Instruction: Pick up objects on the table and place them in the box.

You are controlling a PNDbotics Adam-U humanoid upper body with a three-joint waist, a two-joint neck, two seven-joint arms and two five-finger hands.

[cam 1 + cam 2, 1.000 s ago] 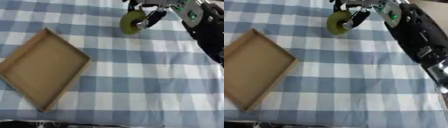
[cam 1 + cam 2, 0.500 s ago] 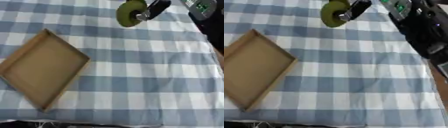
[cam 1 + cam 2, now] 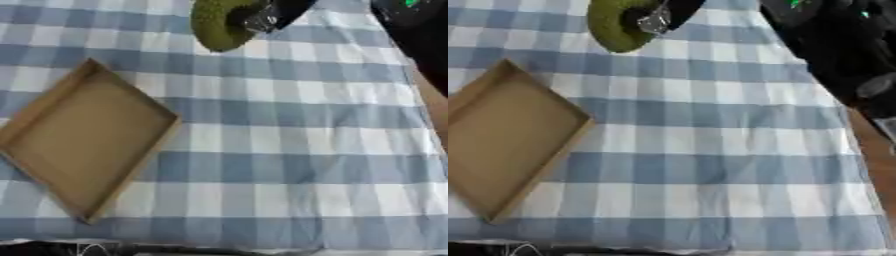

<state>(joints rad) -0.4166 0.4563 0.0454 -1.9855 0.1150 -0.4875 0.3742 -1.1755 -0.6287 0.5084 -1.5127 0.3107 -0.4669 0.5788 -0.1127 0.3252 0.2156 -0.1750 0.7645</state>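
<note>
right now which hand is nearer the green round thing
Right. The right hand has its fingers on the green round thing at the top edge, up and to the right of the cardboard box. The left hand shows in neither view.

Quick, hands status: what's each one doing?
Right hand: shut on the green object, above the table.
Left hand: not in view.

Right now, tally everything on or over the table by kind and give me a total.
Green round object, held by the right robot hand: 1
Box, open, nothing in it: 1
Checked cloth: 1
Total: 3
</note>
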